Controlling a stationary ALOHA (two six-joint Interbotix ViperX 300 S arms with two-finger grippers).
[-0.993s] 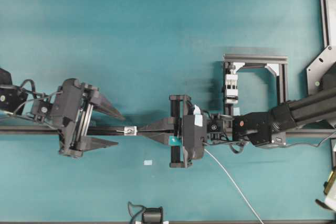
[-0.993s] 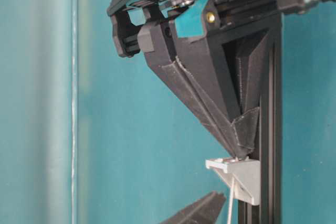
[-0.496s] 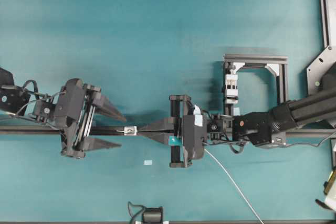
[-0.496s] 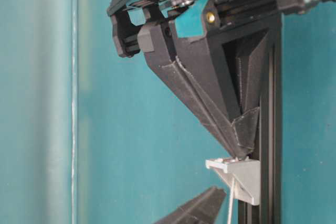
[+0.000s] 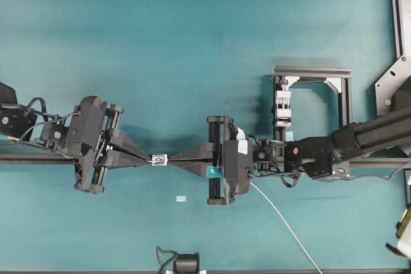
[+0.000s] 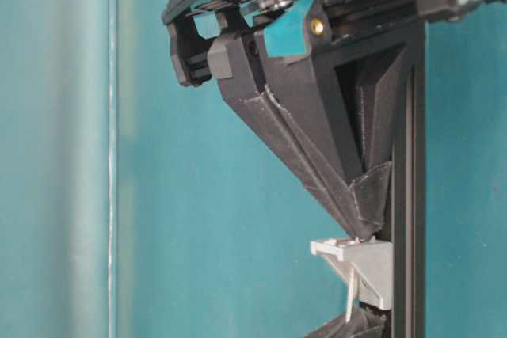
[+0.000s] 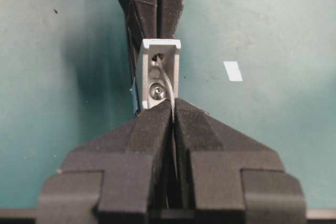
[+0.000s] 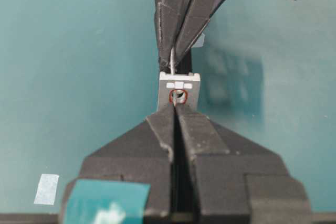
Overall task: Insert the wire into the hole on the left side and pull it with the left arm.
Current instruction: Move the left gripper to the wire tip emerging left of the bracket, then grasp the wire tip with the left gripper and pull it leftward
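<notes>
left wrist view: the wire (image 7: 167, 85) is seen poking through the hole (image 7: 158, 56). it is pinched by the left claw (image 7: 173, 119). the right claw (image 8: 174, 109) is clamped together behind. pulling is judged next, straight and slow.

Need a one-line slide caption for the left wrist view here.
Left gripper shut on the wire emerging from the hole in the small white block.

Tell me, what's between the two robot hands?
A tiny white block with the wire poking through its hole, seen overhead between left hand and right hand.
</notes>
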